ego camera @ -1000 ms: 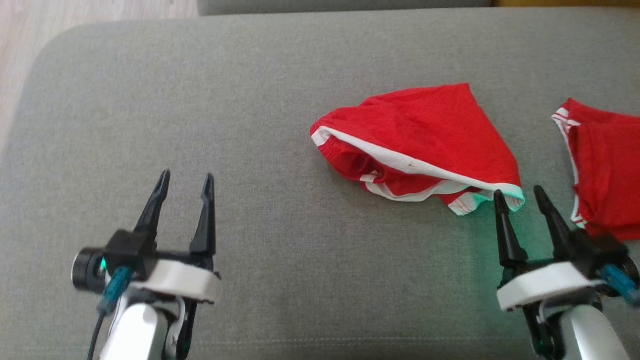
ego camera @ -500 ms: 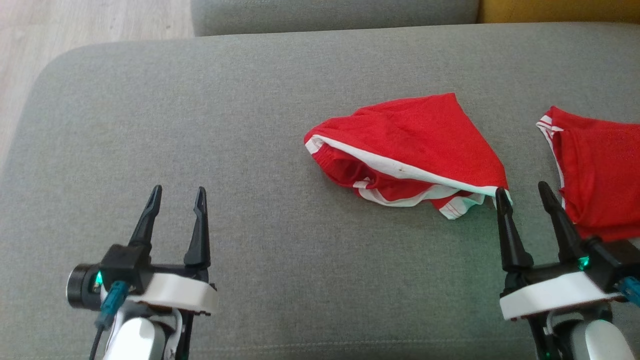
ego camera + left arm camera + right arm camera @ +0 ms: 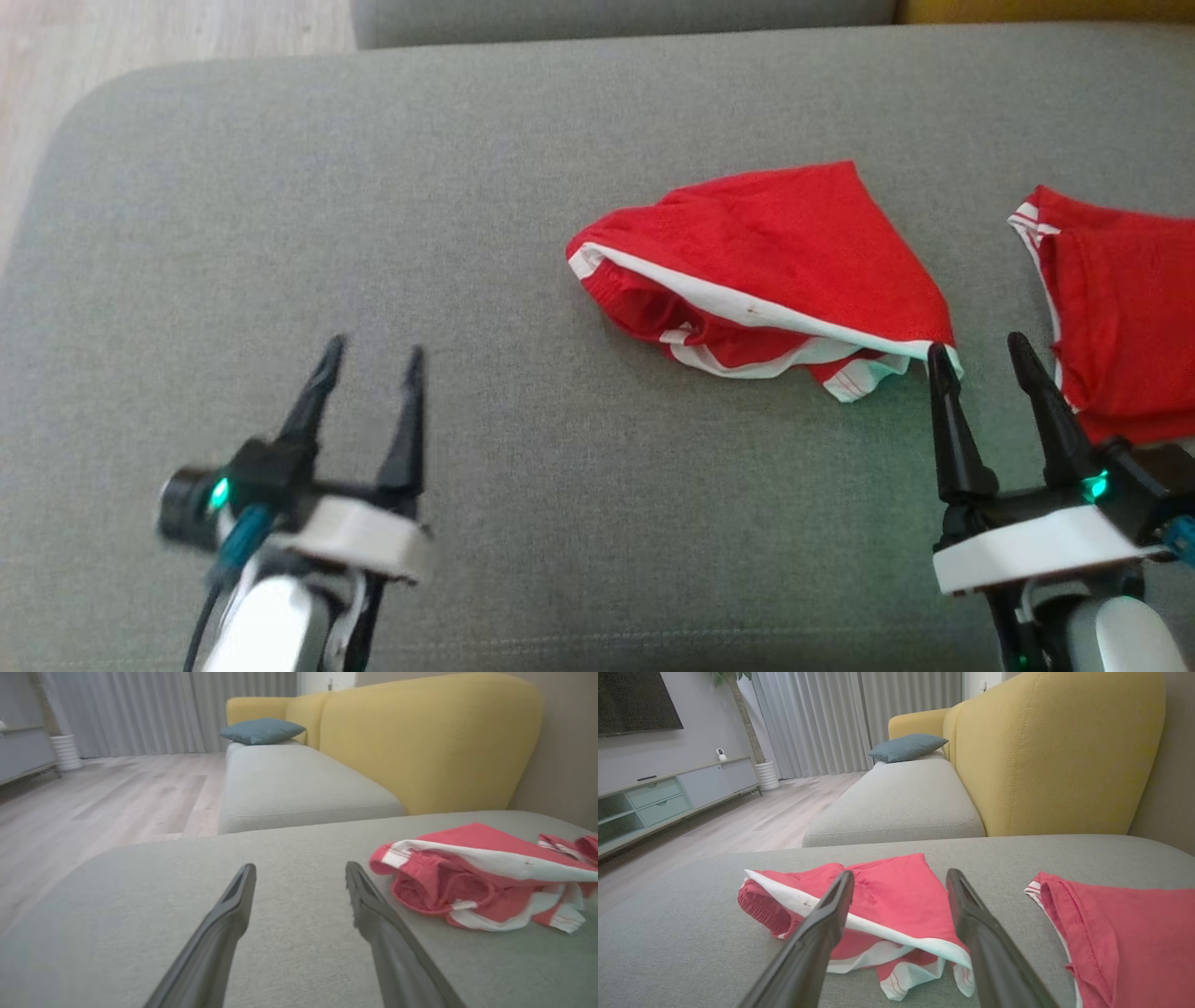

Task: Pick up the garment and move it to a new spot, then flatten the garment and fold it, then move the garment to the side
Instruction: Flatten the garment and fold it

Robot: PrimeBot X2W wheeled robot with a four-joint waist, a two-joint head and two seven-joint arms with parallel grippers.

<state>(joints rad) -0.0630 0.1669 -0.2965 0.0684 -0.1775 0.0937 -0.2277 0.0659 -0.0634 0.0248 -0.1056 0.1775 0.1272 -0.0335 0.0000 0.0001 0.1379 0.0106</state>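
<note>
Head view — crumpled red garment (image 3: 784, 252)

Red garments, two: crumpled garment (image 3: 775, 252) centre, flatter garment (image 3: 1120, 317) at right, grippers, two: left gripper (image 3: 373, 347), right gripper (image 3: 975, 343), grey seat cushions, two: near cushion (image 3: 373, 187), far cushion (image 3: 896, 798), blue pillow (image 3: 908, 746), one

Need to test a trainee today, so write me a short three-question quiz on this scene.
1. True or false: the right end effector is shut on the crumpled red garment.
2. The second red garment lies: A) left of the crumpled one, B) right of it, C) on it.
3. Fill in: the left end effector, over bare grey cushion, has its jaws ___.
Key: 1 false; 2 B; 3 open.
</note>
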